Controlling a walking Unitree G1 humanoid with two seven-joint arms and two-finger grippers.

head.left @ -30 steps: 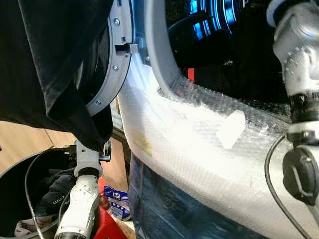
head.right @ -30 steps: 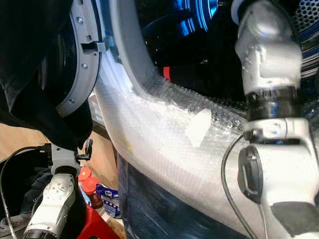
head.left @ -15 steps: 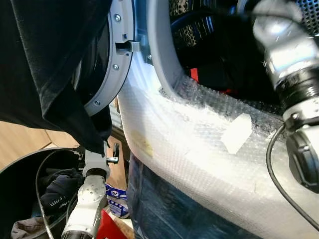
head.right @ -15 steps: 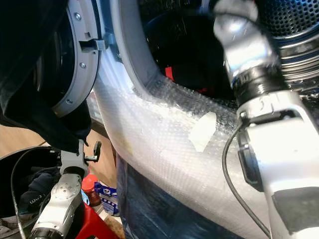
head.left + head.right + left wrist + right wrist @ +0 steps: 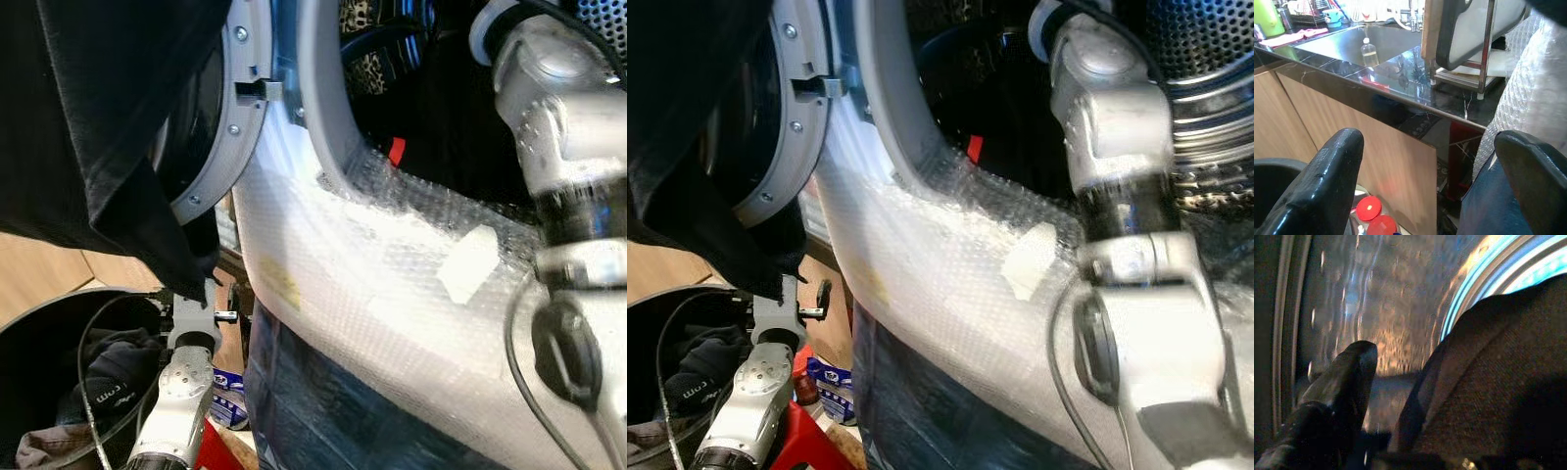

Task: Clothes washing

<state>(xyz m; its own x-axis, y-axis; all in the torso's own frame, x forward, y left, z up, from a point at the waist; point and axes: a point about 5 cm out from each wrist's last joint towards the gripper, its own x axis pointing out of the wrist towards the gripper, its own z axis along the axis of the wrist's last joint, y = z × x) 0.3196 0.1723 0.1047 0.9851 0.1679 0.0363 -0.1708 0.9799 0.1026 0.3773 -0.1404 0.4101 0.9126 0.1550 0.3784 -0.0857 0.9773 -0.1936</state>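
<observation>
Since a second ago, right arm's swung left in the bubble-wrapped white washing machine [image 5: 392,284], blue glow gone; big black garment [image 5: 88,117] hangs over its round grey door [image 5: 230,127]; black laundry tub [image 5: 59,392] holds dark clothes; left gripper [image 5: 1430,186] is spread wide, empty; right gripper [image 5: 1400,401] is inside the drum against dark brown fabric [image 5: 1488,396], can't tell its grip.
</observation>
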